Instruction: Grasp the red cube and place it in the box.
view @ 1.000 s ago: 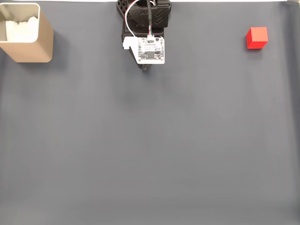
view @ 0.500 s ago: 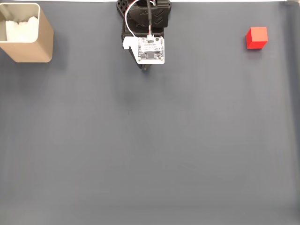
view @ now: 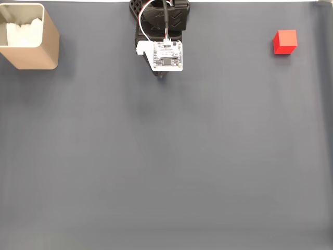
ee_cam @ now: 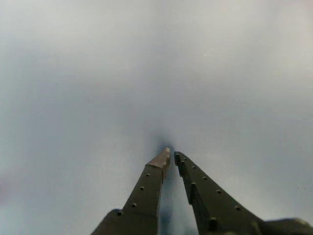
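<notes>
The red cube (view: pixel 285 41) sits on the grey mat at the top right of the fixed view. The box (view: pixel 28 37), tan with a white inside, stands at the top left corner. Between them, at the top middle, is my arm with a white board on its wrist, and the gripper (view: pixel 162 76) pokes out just below that board, far from both cube and box. In the wrist view the gripper (ee_cam: pixel 171 154) points down at bare grey mat, its two dark fingers nearly touching at the tips, shut with nothing between them.
The grey mat (view: pixel 166 156) spreads flat over the whole table below the arm. White material lies inside the box. The arm's black base (view: pixel 161 15) stands at the top edge.
</notes>
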You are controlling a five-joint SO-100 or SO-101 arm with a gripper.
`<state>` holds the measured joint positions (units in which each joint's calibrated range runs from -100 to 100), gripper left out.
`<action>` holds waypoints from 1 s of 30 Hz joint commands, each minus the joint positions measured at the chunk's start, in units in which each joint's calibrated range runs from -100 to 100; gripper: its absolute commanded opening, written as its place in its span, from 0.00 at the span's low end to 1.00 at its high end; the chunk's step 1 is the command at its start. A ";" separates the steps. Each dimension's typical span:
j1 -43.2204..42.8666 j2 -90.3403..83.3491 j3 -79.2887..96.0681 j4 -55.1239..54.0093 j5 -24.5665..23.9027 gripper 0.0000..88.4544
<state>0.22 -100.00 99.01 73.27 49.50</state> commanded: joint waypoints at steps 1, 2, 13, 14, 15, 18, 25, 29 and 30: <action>0.13 0.26 0.81 -4.50 -0.83 0.00; 0.20 0.35 0.81 -5.89 -0.93 0.00; -1.07 7.80 -7.31 -14.66 -2.15 0.00; -1.36 8.75 -8.49 -15.24 -2.15 0.00; -1.50 9.62 -9.68 -16.06 -2.25 0.00; -2.28 13.08 -13.70 -18.27 -2.54 0.00; -5.98 23.74 -27.20 -18.52 -3.27 0.00; -8.75 30.42 -35.14 -18.27 -2.93 0.00; -9.53 31.80 -37.05 -17.94 -2.64 0.00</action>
<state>-7.34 -71.69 69.35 55.77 46.52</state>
